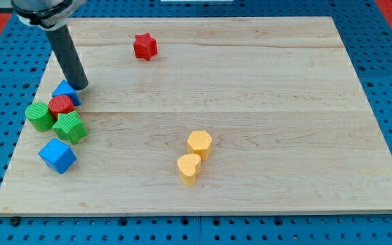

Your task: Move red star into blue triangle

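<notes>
Red star (pixel 145 46) lies alone at the far side of the board (pixel 264 88), left of centre, well apart from every other block. The blue triangle (pixel 65 90) sits at the left edge, touching the red cylinder (pixel 62 104) just nearer, with a green cylinder (pixel 40 116) and green star (pixel 71 127) packed close by and a blue cube (pixel 57 156) nearer still. My tip (pixel 80 86) rests just beside the triangle, on its far right side; there are no jaws here, only the bare rod.

To do this well, I judge the tip should swing around to the star's far right side, then push it left and nearer in one steady line toward the triangle, centred on the star so it does not spin off.

The star is small, bright red, with stubby points and a flat top. Two yellow blocks, a hexagon (pixel 199 143) and a heart (pixel 189 167), lie near centre, out of the path.
</notes>
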Tool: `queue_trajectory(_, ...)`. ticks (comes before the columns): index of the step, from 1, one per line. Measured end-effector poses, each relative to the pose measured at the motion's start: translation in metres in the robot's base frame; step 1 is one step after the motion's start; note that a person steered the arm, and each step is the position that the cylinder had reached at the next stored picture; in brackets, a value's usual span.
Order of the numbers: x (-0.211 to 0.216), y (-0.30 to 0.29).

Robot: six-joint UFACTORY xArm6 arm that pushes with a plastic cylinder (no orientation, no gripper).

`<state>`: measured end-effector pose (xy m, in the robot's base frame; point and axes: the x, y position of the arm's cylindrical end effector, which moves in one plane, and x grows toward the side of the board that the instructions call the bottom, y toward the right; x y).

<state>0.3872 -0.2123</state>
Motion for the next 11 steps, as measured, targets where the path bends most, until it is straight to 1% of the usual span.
queue_trajectory(1,-0.006,0.104)
queue_trajectory(2,-0.067,0.199)
queue_trajectory(3,-0.125,0.197)
queue_trajectory(4,-0.137,0.129)
queue_trajectory(5,-0.088,0.059)
queue_trajectory(6,-0.064,0.017)
queue_trajectory(7,-0.052,-0.008)
queue_trajectory(8,-0.102,0.042)
queue_trajectory(9,-0.058,0.060)
queue_trajectory(10,-0.005,0.020)
queue_trajectory(11,-0.026,0.076)
